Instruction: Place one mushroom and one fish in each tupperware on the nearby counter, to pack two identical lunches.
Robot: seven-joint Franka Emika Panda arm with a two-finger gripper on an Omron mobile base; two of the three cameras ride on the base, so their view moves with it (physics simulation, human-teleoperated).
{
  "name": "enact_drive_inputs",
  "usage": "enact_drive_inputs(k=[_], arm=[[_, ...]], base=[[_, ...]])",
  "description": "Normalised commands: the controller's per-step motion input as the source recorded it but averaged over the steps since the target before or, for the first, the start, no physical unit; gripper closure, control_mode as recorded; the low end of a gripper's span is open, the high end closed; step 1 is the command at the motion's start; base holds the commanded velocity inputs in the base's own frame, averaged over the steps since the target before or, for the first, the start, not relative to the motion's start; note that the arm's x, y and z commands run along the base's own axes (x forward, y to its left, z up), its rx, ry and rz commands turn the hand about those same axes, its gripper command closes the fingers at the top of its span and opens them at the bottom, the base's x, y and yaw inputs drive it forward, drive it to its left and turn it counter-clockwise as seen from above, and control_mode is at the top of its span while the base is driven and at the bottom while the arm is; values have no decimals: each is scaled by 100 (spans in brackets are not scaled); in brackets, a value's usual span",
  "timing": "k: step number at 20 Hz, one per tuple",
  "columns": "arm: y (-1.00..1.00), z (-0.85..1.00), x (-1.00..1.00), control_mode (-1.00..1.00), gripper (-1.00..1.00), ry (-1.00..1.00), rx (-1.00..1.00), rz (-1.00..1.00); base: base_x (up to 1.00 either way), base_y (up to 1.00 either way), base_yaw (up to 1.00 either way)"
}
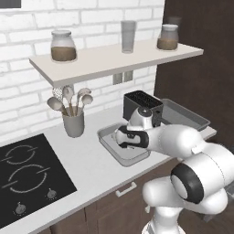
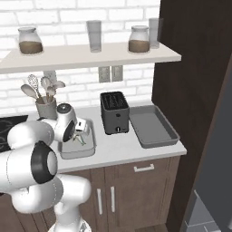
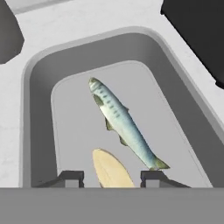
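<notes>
My gripper [image 3: 112, 177] hangs low inside the left tupperware [image 3: 30, 83], open, its jaws set wide. Between the fingertips lies a tan mushroom [image 3: 111, 169], with a gap to each tip. A silvery grey-green fish [image 3: 122, 124] lies slantwise on the tray floor just beyond it. From the base views, the hand [image 2: 80, 131] dips into this tupperware [image 1: 109, 150] [image 2: 74, 152], to the left of the toaster. The second tupperware [image 1: 185, 118] [image 2: 153, 128] sits to the right of the toaster, and its inside looks bare.
A black toaster [image 1: 141, 106] [image 2: 114, 112] [image 3: 197, 30] stands between the two trays. A grey utensil holder [image 1: 73, 122] [image 2: 46, 108] is at the back left, and a black cooktop [image 1: 27, 178] lies further left. A shelf [image 1: 109, 57] with jars overhangs the counter [image 1: 87, 160].
</notes>
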Motion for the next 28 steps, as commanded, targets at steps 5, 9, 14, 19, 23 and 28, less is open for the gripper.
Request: enact_drive_inputs(k=[5, 9, 14, 19, 23, 28], arm=[[-4, 0, -5, -100, -100, 0, -4, 0], [-6, 10, -22, -100, -100, -5, -14, 0], [0, 63, -28, -100, -100, 3, -3, 2], [-11, 100, -57, -100, -100, 19, 18, 8], [-15, 71, -58, -100, -100, 26, -1, 14], [-1, 63, -100, -100, -100, 17, -10, 5]], base=[[0, 0, 0], [0, 0, 0], [0, 0, 0], [0, 0, 0], [0, 0, 0], [0, 0, 0]])
